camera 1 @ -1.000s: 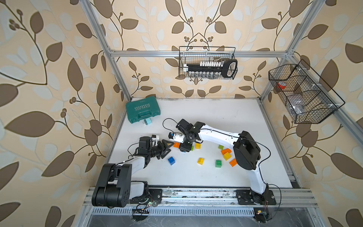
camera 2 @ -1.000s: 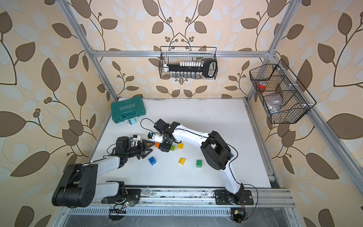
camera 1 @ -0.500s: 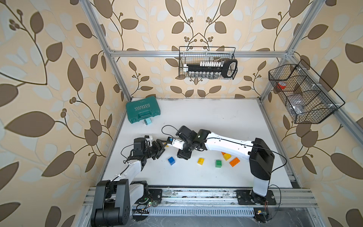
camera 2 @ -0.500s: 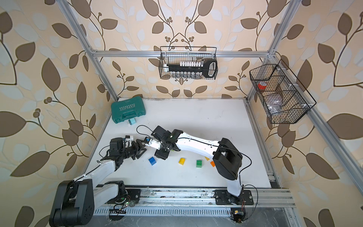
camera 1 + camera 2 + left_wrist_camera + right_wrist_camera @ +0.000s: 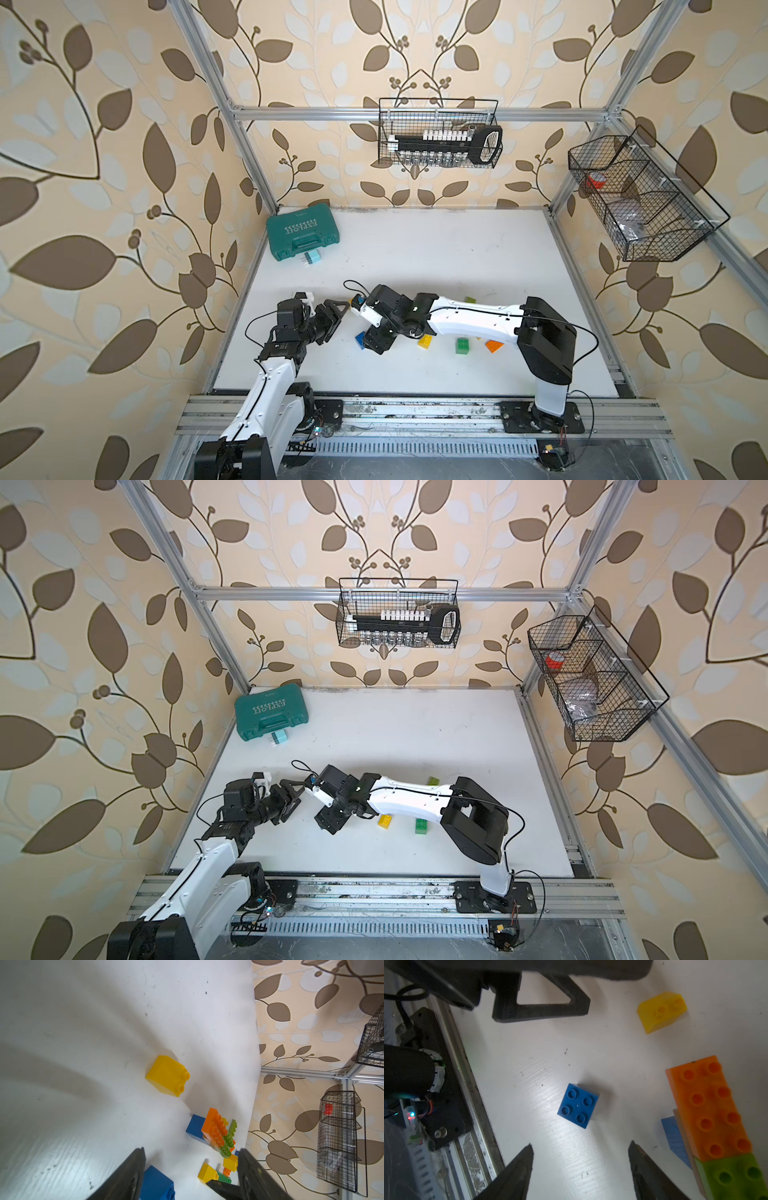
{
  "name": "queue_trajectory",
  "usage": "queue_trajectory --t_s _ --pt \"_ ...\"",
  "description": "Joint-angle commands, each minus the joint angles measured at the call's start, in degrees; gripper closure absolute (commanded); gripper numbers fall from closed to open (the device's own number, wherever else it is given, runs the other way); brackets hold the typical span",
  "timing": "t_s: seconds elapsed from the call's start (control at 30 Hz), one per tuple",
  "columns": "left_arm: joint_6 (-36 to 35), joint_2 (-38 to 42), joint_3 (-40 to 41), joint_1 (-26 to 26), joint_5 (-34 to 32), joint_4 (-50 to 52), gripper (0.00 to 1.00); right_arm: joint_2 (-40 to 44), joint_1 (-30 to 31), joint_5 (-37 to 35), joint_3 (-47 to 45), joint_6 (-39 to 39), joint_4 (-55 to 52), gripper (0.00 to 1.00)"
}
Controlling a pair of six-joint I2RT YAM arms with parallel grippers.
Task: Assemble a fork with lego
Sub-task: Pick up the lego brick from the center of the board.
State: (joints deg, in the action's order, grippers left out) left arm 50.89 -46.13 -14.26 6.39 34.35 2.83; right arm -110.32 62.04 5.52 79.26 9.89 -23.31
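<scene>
Right end effector [image 5: 581,1144] has swung over the blue brick [image 5: 578,1105], jaws spread, empty.

Teal case [image 5: 302,238] in the far corner — wire basket [image 5: 439,133] hangs behind.

LEGO FORK BUILD: The right claw [image 5: 581,1146] has travelled toward the front rail [image 5: 415,409] and now hangs above the blue brick [image 5: 578,1105], its jaws spread wider than a second ago. Its arm stretches longer and lower across the surface [image 5: 415,257]. The left arm [image 5: 274,374] has unfolded, its elbow swung out beyond the rail.
</scene>
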Motion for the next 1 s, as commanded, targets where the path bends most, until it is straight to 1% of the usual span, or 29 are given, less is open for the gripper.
queue_trajectory --t_s 0.0,0.07,0.57,0.67,0.87,0.97 --pt "-1.5 0.4 0.0 0.7 -1.0 1.1 0.27 -3.4 0.3 -1.4 1.6 3.5 0.8 0.25" --pt "-2.9 -0.1 -0.2 0.7 -0.8 0.6 0.27 -4.8 0.3 -1.7 2.6 3.6 0.5 0.25" --pt "-2.6 -0.9 1.1 0.8 0.3 -2.0 0.27 -12.6 0.3 -1.0 9.3 5.0 -0.2 0.25" --pt "-2.7 -0.8 1.3 0.8 0.0 -1.8 0.27 -13.1 0.3 -1.2 9.6 5.3 -0.2 0.27" --pt "-2.8 -0.8 1.6 0.8 -0.4 -1.3 0.27 -12.9 0.2 -2.5 9.9 5.0 -1.4 0.42" --pt "-2.8 -1.0 1.6 0.8 -0.4 -1.5 0.27 -11.5 0.2 -3.6 8.4 4.5 -1.4 0.48"
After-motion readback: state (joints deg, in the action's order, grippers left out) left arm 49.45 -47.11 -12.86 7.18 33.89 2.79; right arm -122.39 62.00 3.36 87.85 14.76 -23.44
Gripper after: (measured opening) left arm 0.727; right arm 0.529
